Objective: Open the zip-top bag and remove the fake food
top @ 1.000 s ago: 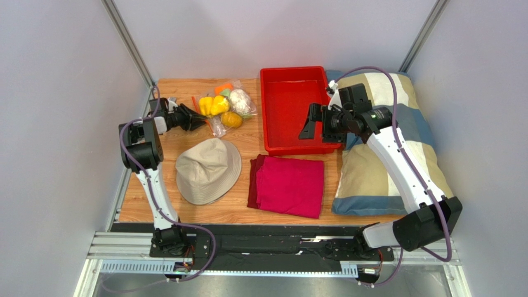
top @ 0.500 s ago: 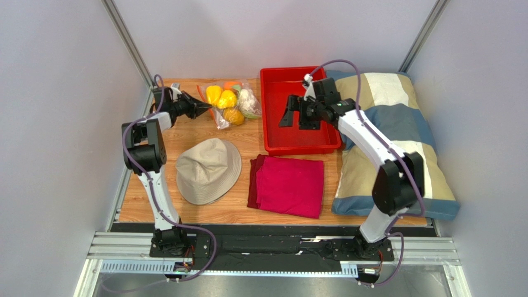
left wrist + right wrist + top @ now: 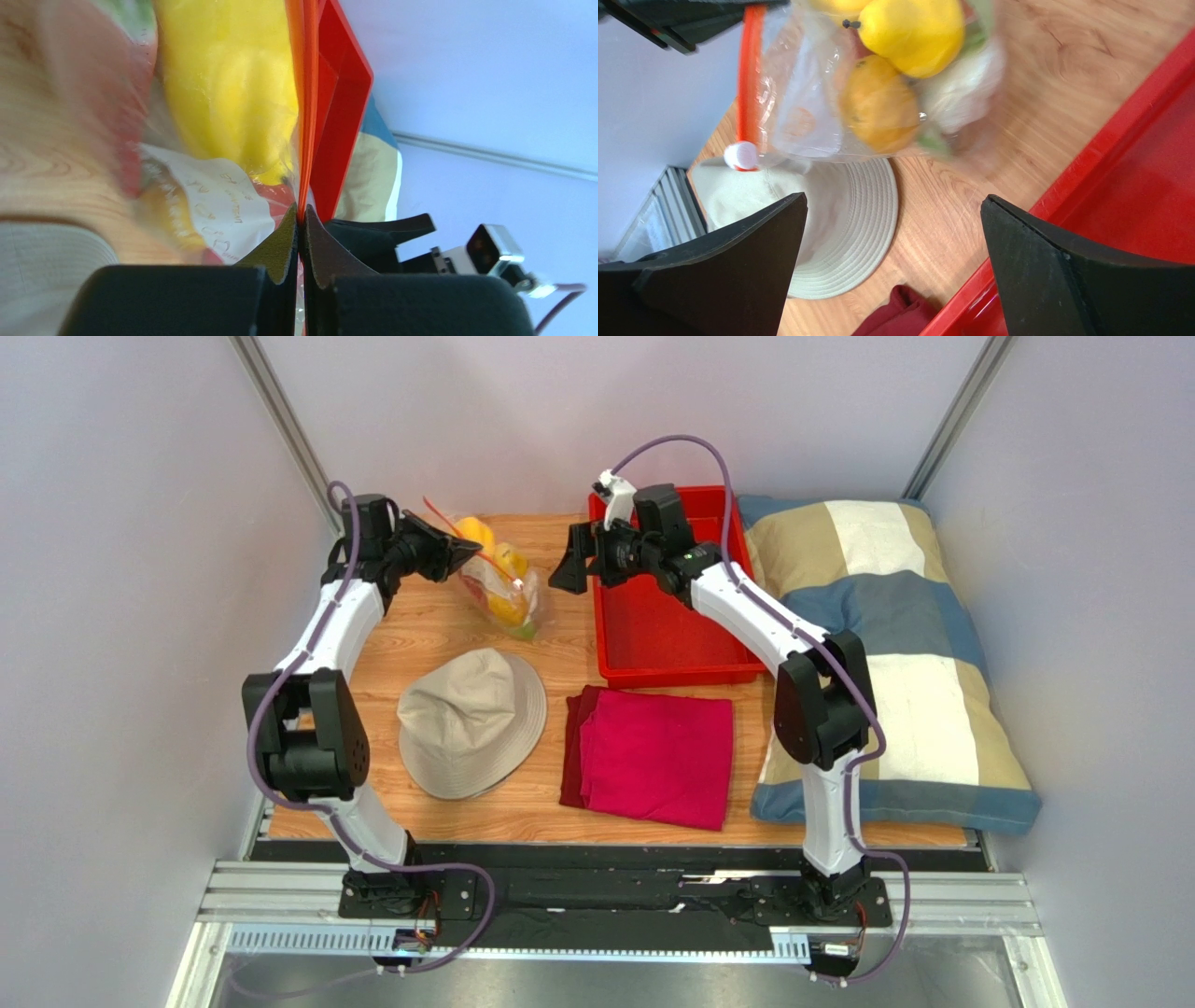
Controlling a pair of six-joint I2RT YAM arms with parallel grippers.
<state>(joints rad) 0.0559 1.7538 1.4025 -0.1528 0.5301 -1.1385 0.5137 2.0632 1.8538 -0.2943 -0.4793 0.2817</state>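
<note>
While the left jaws stand pressed together on the orange zip strip (image 3: 303, 105) of the bag (image 3: 502, 588), the bag hangs at the far left of the tabletop (image 3: 421, 637), between those jaws and the tray (image 3: 659, 669), beyond the hat (image 3: 470, 721). Whether its low end touches the wood I cannot tell from above. The right jaws are spread wide with nothing between them, over the tray's far left corner and aimed at the bag. The food (image 3: 913, 31), yellow and orange pieces with something pale behind, sits bunched together inside the film. I judge the bag soft, crinkly and slick, with no shape of its own; it will likely sag and swing wherever the loose pieces roll, though those look like light plastic and should not strain the one-sided grip much. The strip is probably the only stiff part, so it is the sound place to hold. The white slider (image 3: 741, 155) on that strip looks the natural thing for the right jaws to take, but it is small and rounded and could pop free; closing squarely across it, or on the strip just beside it, seems safer than pinching bare film.
</note>
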